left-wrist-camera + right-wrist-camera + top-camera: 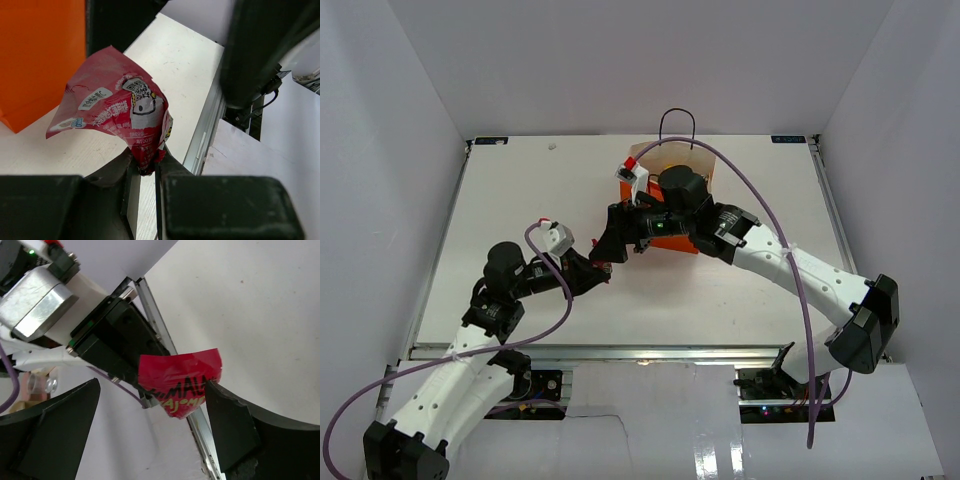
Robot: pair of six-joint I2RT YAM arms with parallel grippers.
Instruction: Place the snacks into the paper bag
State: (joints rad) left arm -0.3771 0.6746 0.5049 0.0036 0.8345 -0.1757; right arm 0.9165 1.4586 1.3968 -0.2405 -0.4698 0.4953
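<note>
Left gripper: pressed together on the bottom corner of a small red packet, one of the snacks. The rest of the packet fans up and away from the fingertips, crumpled and clear of the table.
Right gripper: spread wide with nothing in it. Its two fingers straddle the packet, which hangs in the gap nearer one finger than the other (whether that edge touches the finger I cannot tell).
Packet's axis: it runs from the pinched corner outward toward the right gripper, so the open fingers face its free, broad end.
Paper bag: upright and just beside the packet in the left wrist view. From above it stands beyond both grippers, under the right arm's wrist.
Nearer arm: the right one, by my judgement. It sits against the bag, while the left reaches in from the near side.
Coming move: likely a hand-over. The right fingers would close across the free end and the left would let go, with the bag's mouth lying up and behind.
</note>
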